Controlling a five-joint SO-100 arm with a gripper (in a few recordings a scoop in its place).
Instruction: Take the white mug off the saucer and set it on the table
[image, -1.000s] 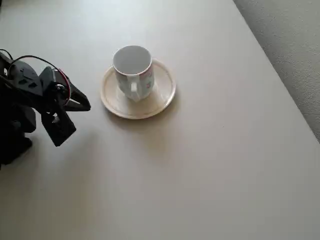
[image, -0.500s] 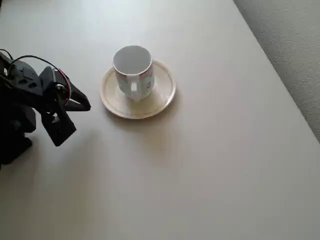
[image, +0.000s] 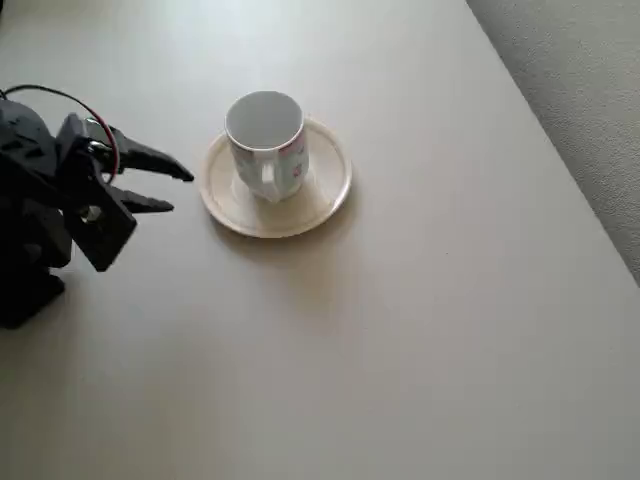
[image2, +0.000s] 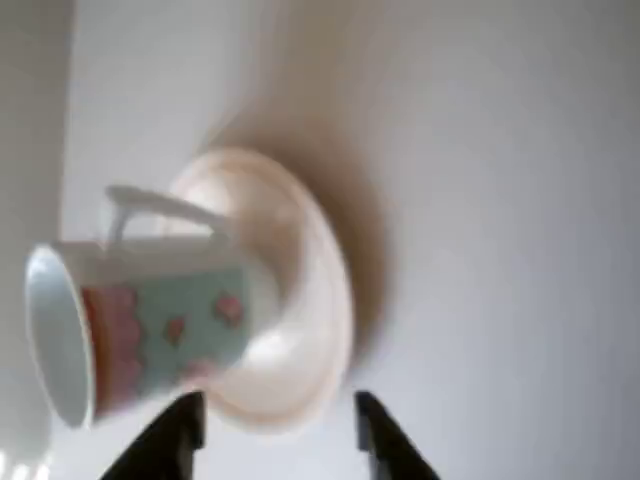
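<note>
Overhead view first, nearest the arm: black two-finger hand (image: 165, 188) now swung up and round from its earlier lower pose, fingers parted to a moderate gap and pointed right toward the crockery, where half a second ago both fingers jutted right, nearly closed together. Empty, gripping nothing, and stopped just short of the saucer's left rim. Wrist view blurred and turned on its side, with two dark fingertips (image2: 170, 430) at the bottom edge, spread apart and bracketing the saucer's near rim. Next out, round cream-white shallow ceramic saucer (image: 318, 200), unmoved across the pictures. On its centre, small white ceramic mug (image: 266, 140) with pink and bluish markings, upright, loop handle facing the lower edge of the overhead picture, unmoved as well. Beyond, plain beige matte worktop (image: 420, 330), bare to the right and below. Judged from this: approach begun, aim now lined up on the mug, grasp and lift not yet made; nothing of the task finished so far.
</note>
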